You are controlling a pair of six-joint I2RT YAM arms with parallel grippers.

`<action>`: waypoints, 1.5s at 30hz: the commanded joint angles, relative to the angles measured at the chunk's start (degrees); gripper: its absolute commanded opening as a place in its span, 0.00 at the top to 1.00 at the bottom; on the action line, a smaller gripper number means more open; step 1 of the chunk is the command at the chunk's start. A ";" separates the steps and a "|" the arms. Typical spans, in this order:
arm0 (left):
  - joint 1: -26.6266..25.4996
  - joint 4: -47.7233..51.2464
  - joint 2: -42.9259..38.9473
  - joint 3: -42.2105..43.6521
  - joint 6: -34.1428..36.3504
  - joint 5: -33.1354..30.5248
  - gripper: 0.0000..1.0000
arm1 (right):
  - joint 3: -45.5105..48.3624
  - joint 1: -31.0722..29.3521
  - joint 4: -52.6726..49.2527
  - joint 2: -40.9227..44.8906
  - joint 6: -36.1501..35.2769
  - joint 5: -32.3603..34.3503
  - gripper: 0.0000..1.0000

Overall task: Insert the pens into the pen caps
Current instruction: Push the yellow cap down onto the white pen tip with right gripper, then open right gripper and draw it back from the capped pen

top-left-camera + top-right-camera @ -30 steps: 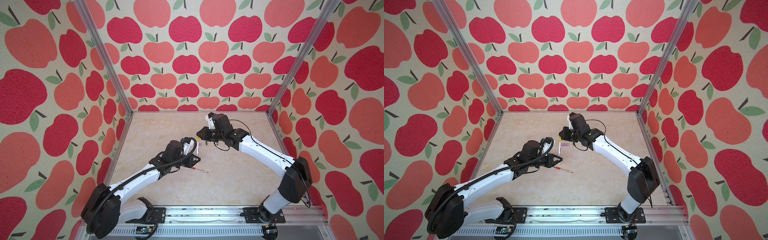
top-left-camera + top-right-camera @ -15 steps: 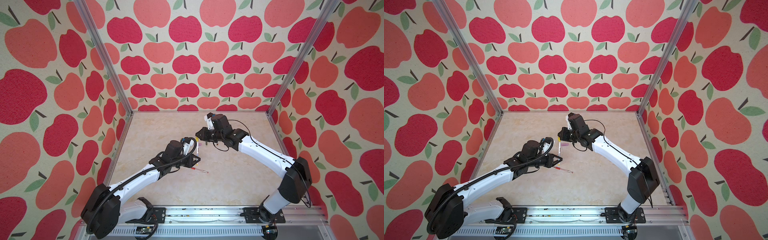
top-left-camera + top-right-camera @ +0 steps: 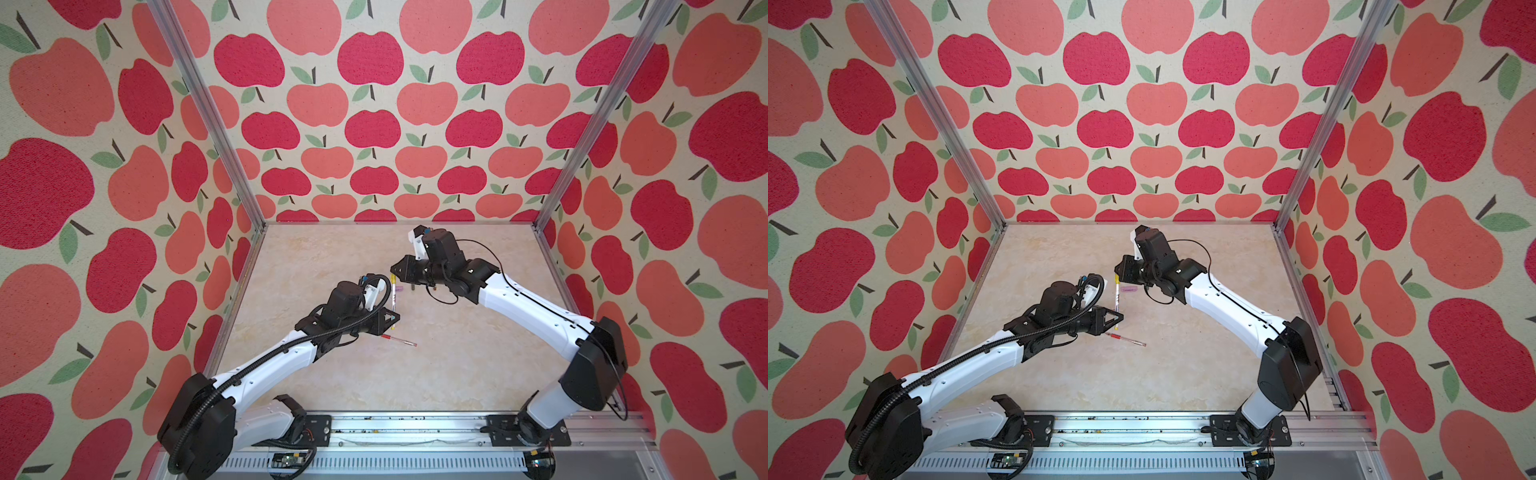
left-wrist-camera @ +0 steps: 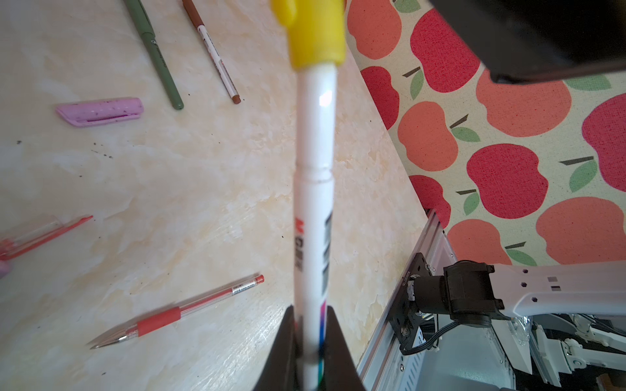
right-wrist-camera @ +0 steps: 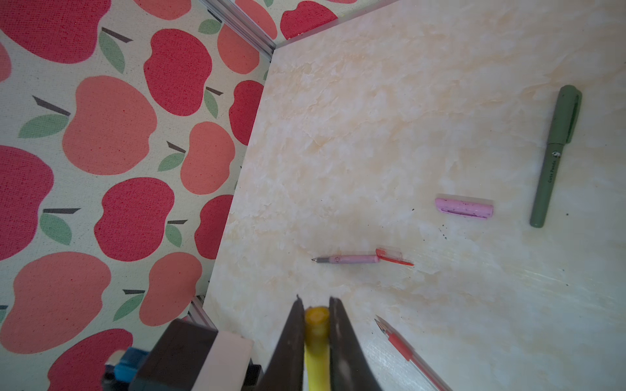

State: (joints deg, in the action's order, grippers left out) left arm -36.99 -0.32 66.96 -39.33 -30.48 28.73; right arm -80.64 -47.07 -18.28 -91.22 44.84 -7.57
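Note:
My left gripper (image 4: 311,311) is shut on the lower barrel of the white-and-yellow pen (image 4: 313,203), which is held above the table. The pen's far end sits inside the yellow cap (image 4: 315,30). My right gripper (image 5: 315,304) is shut on that yellow cap (image 5: 316,325). In both top views the two grippers face each other at mid-table, the left gripper (image 3: 392,320) below the right gripper (image 3: 395,270), with the pen (image 3: 1117,299) spanning between them. On the table lie a red pen (image 4: 176,313), a lilac cap (image 5: 464,207) and a pink pen (image 5: 352,259) next to a red cap (image 5: 393,255).
A dark green pen (image 5: 554,159) and a white-and-brown pen (image 4: 213,50) lie on the marble table (image 3: 457,374) beyond the lilac cap (image 4: 100,111). Apple-patterned walls close in three sides. The aluminium rail (image 3: 415,428) with both arm bases runs along the front edge.
The right gripper with the yellow cap has edged slightly toward the left gripper along the pen. The left arm has shifted slightly.

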 commanded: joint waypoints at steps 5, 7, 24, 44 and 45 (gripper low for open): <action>0.56 -0.61 -1.66 0.18 0.42 -1.72 1.00 | 2.65 -1.66 -0.43 3.19 -1.53 0.31 0.85; 0.74 -0.43 -2.02 -0.04 0.72 -1.75 1.00 | 3.15 -1.86 -0.43 3.41 -1.67 0.22 0.85; 3.36 1.56 -3.85 -2.45 5.76 -0.54 1.00 | 5.04 -4.17 0.86 3.09 -2.00 -2.99 0.84; 4.63 3.79 -7.54 -1.69 13.04 15.29 1.00 | 7.51 0.10 0.64 16.36 -13.41 -11.76 0.28; 4.59 3.66 -7.72 -1.78 13.27 17.23 1.00 | 7.46 0.37 -0.04 16.80 -14.45 -12.68 0.29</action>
State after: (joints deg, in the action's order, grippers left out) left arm -32.58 3.60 59.99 -40.45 -19.44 39.44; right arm -74.26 -47.44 -16.01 -75.57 34.44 -16.34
